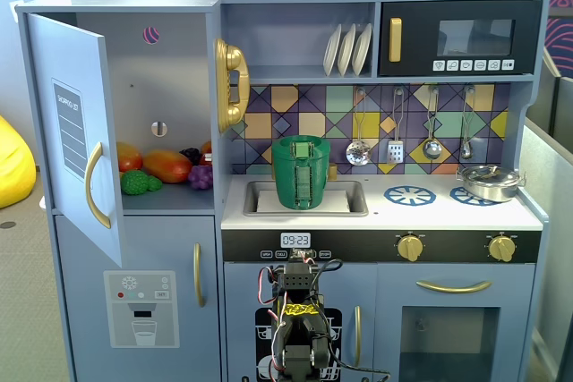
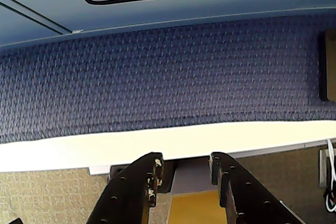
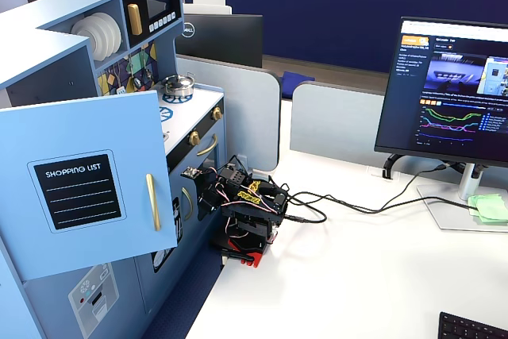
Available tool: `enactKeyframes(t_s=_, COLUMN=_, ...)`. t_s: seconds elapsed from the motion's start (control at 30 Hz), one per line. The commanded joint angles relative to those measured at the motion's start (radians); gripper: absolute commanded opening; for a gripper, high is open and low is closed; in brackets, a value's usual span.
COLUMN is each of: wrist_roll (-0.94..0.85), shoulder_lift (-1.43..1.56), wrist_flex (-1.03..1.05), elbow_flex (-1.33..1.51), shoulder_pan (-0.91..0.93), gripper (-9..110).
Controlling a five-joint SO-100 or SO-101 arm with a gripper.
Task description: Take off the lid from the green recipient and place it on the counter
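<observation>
We're folded low at the cabinet front, gripper (image 2: 185, 167) empty with jaws apart; the green recipient (image 1: 301, 174) stands in the sink, the lid (image 1: 302, 141) on top; light stiff plastic, likely slick, so we'd pinch its raised front tab.
</observation>
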Motion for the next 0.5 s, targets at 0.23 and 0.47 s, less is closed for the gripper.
enactKeyframes(t_s=0.23, wrist_roll=0.031, shoulder_lift=-0.006, wrist_flex=0.173, elbow_flex=0.023, shoulder_pan=0.121, gripper=0)
enactKeyframes(t_s=0.47, wrist_roll=0.035, shoulder_lift=-0.008, wrist_flex=0.140, elbow_flex=0.017, shoulder_pan=0.130, gripper=0)
